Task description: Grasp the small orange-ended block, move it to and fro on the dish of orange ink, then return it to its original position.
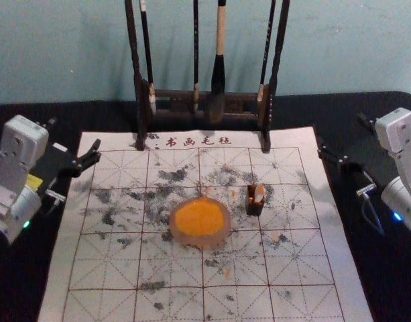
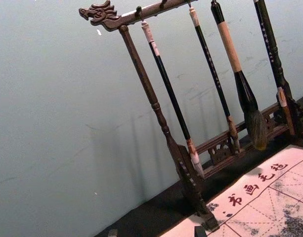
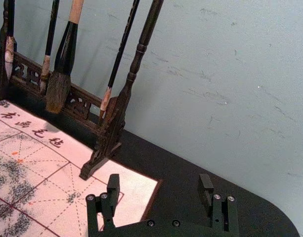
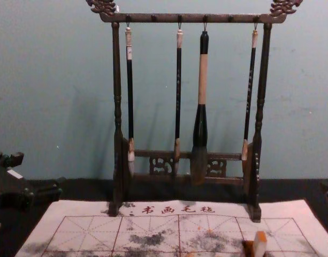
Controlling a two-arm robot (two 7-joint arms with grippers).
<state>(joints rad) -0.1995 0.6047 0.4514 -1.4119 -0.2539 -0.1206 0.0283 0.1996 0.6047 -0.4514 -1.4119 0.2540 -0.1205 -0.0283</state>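
Standing: small pale orange-ended block [image 1: 259, 194]
Position: between black left gripper [image 1: 74, 134], black right gripper [image 1: 340, 130]; nearer right
Jaws, either side: spread

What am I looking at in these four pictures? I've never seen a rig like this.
This is a two-armed robot. The head view looks down from its head, the chest view forward from lower; each wrist view comes from that arm's wrist. The left arm and right arm flank a printed mat, jaws open, holding nothing. On the mat lies a dish of orange ink; to its right, an orange-ended block stands in a dark holder. Behind, a rack carries four hanging brushes.
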